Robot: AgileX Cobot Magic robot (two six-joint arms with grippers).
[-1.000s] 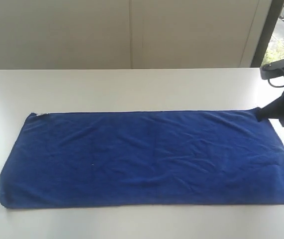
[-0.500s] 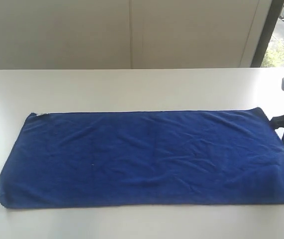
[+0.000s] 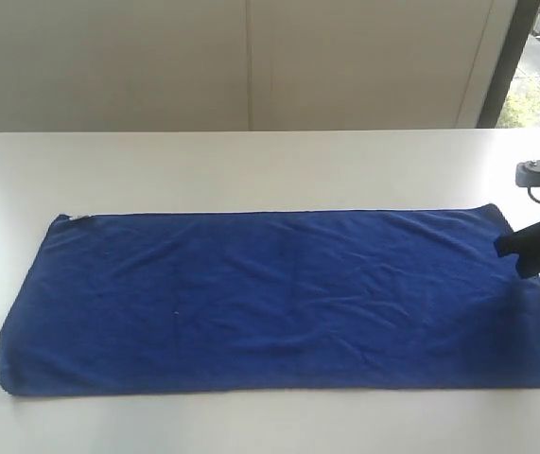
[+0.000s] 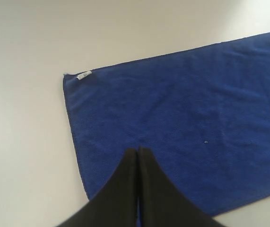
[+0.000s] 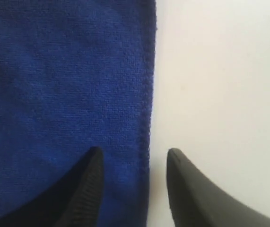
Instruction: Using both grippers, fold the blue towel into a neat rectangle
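Note:
The blue towel (image 3: 270,298) lies spread flat on the white table (image 3: 251,165), long side across the view, a small white tag at its far left corner (image 3: 78,218). My right gripper (image 3: 525,251) hovers over the towel's right end, open. In the right wrist view its two black fingers straddle the towel's edge (image 5: 146,94), one over the cloth, one over bare table, and the gripper (image 5: 134,153) holds nothing. My left gripper (image 4: 137,150) is shut and empty above the towel (image 4: 182,118) near its left end; it is out of the exterior view.
A pale wall (image 3: 251,61) stands behind the table. A dark window frame (image 3: 501,57) rises at the back right. Bare tabletop surrounds the towel on the far side and left.
My right gripper started above the towel's far right corner, opened, drew back to the right, then came back over the right end slightly nearer the front. The towel lies as before.

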